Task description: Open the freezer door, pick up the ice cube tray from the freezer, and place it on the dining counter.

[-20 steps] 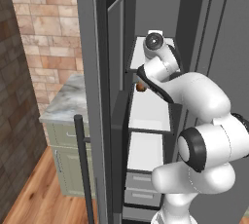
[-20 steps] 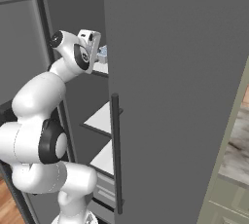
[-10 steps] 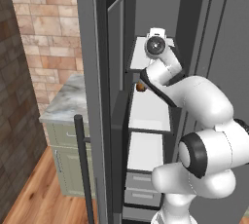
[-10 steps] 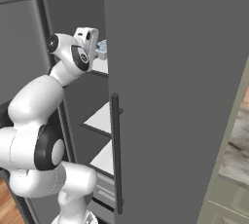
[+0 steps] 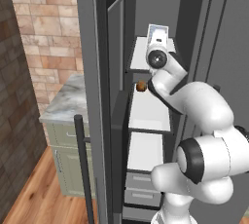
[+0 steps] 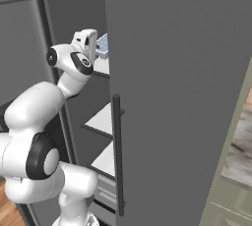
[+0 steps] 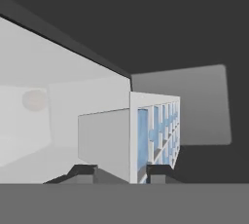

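Pale blue-white gridded ice cube tray [image 7: 154, 135] above white top freezer shelf [image 5: 142, 52]: likely light, stiff, slick. Gripper [image 7: 119, 171] fingers clamped on tray's rim edge.

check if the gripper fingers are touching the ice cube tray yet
Touching. In the hand view the two fingertips sit on either side of the ice cube tray, its near edge clamped between them with no gap showing.

Brick wall [image 5: 46, 28], wooden floor [image 5: 34, 203], marble counter [image 5: 65, 103] over green cabinets [image 5: 68, 162]
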You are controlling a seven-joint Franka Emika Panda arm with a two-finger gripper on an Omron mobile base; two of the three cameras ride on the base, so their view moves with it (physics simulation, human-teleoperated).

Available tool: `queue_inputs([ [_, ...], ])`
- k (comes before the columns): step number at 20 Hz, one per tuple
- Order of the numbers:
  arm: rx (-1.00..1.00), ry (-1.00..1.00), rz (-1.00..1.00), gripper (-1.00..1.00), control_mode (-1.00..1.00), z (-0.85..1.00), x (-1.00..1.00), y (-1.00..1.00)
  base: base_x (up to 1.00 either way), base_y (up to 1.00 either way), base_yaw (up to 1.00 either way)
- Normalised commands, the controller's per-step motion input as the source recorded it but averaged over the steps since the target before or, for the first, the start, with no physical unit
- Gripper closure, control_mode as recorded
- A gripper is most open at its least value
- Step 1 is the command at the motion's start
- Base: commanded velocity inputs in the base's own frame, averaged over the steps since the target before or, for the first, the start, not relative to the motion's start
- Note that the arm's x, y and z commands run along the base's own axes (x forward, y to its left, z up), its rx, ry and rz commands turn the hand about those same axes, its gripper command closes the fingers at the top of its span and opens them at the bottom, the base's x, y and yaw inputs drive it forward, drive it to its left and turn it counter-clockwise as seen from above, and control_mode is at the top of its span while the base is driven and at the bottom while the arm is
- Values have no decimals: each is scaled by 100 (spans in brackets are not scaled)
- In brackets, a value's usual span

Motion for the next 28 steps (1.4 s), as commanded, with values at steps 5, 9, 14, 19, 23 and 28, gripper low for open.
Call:
queue_inputs([
  [5, 0, 3, 0, 100, -100, 27, -14, 0, 0, 0, 0],
  [9, 0, 7, 0, 100, -100, 29, -20, 0, 0, 0, 0],
  [14, 0, 12, 0, 100, -100, 28, -29, 0, 0, 0, 0],
  [19, -1, 12, 0, 100, -100, 13, -35, 0, 0, 0, 0],
  [23, -5, 4, 0, 100, -100, 0, -43, 1, 0, 0, 0],
  [28, -7, 0, 0, 100, -100, 0, -46, 11, 0, 0, 0],
])
